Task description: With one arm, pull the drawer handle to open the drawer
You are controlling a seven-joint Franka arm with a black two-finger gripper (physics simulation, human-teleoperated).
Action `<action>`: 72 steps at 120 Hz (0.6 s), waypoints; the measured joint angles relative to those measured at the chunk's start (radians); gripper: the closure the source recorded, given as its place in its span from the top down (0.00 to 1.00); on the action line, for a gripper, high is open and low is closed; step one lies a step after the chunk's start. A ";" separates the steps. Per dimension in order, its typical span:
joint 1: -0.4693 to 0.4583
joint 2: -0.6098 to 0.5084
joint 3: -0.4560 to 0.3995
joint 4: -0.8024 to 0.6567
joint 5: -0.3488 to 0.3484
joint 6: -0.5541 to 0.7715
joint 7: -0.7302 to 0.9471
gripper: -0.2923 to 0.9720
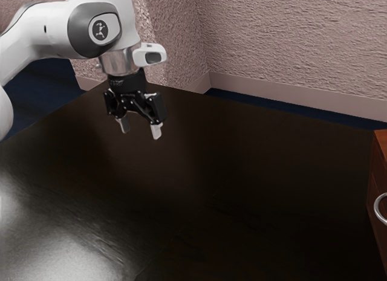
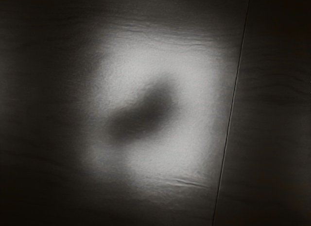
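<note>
My gripper [image 1: 140, 130] hangs over the table [image 1: 242, 172], fingers apart, holding nothing. The drawer [image 1: 379, 166] and handle [image 1: 381, 207] are cut off at the exterior view's right.

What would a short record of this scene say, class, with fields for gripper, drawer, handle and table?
gripper: open, empty, above the table at the exterior view's left
drawer: brown wood, at the exterior view's right edge
handle: metal loop on the drawer front, untouched
table: dark, glossy
gap: gripper well apart from handle
</note>
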 joint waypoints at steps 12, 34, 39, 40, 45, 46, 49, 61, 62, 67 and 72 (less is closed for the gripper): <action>0.000 0.000 0.001 0.000 -0.001 0.009 0.018 0.77; 0.006 -0.001 0.009 -0.001 -0.015 0.016 0.045 0.77; 0.012 -0.001 0.009 -0.001 -0.023 0.017 0.050 0.77; 0.013 -0.001 0.010 -0.001 -0.025 0.017 0.050 0.77; 0.018 -0.010 0.011 0.002 -0.032 0.017 0.055 0.77; 0.018 -0.013 0.011 0.005 -0.033 0.016 0.055 0.77; 0.019 -0.034 0.010 0.021 -0.035 0.015 0.058 0.77; -0.062 -0.171 -0.025 0.054 -0.023 0.012 0.051 0.77; -0.072 -0.175 -0.029 0.055 -0.023 0.012 0.048 0.77; -0.110 -0.179 -0.059 0.056 -0.021 0.023 0.025 0.77; -0.152 -0.166 -0.090 0.054 -0.019 0.039 0.004 0.77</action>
